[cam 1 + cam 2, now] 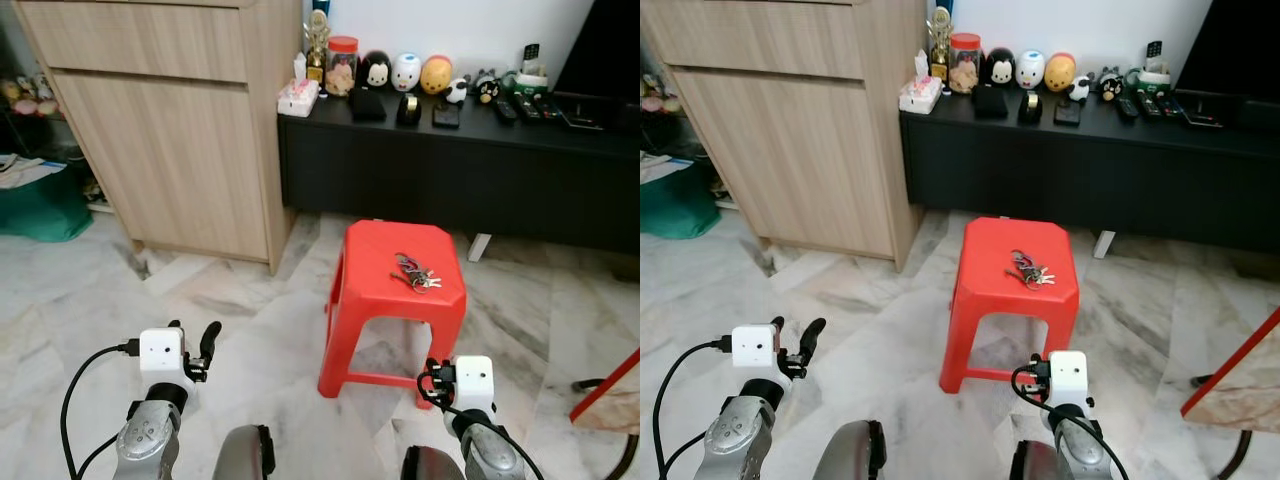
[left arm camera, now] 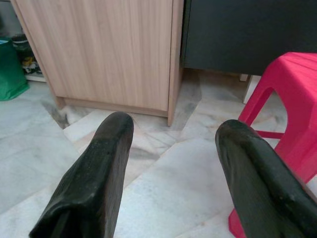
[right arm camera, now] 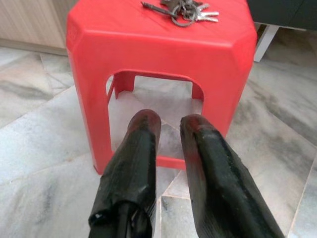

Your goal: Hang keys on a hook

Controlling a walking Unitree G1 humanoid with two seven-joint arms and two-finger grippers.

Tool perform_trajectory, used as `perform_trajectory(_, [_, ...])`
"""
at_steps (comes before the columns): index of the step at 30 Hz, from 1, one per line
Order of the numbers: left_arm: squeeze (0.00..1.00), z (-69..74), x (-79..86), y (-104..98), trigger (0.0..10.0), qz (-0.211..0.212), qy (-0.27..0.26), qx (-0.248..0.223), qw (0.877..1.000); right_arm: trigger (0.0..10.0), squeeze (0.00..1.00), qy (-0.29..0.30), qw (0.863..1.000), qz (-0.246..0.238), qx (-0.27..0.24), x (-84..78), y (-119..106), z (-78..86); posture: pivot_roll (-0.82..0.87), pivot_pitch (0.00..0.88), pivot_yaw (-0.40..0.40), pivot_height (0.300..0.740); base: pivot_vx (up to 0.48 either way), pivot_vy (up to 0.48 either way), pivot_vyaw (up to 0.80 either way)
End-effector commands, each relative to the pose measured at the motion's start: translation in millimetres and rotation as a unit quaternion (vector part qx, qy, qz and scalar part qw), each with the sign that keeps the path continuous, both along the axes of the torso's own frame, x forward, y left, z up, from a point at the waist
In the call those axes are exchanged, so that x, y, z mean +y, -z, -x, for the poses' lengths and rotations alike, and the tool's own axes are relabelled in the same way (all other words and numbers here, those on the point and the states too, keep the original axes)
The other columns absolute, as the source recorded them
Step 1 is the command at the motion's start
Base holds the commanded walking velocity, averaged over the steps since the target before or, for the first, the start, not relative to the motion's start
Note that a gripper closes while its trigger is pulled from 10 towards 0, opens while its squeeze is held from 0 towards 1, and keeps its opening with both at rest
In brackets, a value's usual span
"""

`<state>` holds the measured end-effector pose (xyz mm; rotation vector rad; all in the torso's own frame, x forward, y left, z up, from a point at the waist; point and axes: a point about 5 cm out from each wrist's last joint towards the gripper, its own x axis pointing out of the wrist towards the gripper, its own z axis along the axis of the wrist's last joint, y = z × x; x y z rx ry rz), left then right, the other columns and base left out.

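A: While still short of the stool, noted nearest: left gripper (image 2: 168,168) at about 7 o'clock in the head view, fingers spread wide, nothing between them. Right gripper (image 3: 168,163) at about 5 o'clock, fingers nearly together with a narrow gap, empty.

B: Confirmed. Beyond them?

A: Marble floor (image 1: 250,330), then red stool (image 1: 395,300) just ahead, slightly right of centre. Keys (image 1: 415,272) lying flat on its seat, near the middle of the top, slightly right.

B: Bearing of keys from the grippers?

A: From the right gripper, roughly 12 o'clock, a touch to 11, higher than the fingers and apart from them. From the left gripper, near 2 o'clock and farther off. Right arm judged the nearer.

B: Long axis of the bunch?

A: Appears to run from 10 to 4 o'clock across the seat; individual keys too small to separate.

B: Farther back?

A: Wooden cabinet (image 1: 170,130) at 10 o'clock, black console (image 1: 450,170) with small figurines at 12 to 2. Hook not identified.
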<state>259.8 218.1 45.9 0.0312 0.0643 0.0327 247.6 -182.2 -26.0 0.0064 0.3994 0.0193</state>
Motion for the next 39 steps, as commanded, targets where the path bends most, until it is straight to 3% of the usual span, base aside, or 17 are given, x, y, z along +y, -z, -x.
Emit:
perform_trajectory(1, [0.0,-0.9,-0.6,2.0,10.0,-0.001,0.003,0.009,1.0,10.0,0.0,0.012,1.0,-0.002,0.0,-5.0,-0.4,0.3,0.04,0.0,-0.041,0.586,0.0,0.0,0.0])
perform_trajectory(39, [0.0,-3.2,-1.0,1.4,10.0,0.001,0.015,0.008,1.0,10.0,0.0,0.0,1.0,-0.003,-0.001,-2.1,-0.9,-1.0,0.04,0.0,-0.039,0.586,0.26,0.0,0.03])
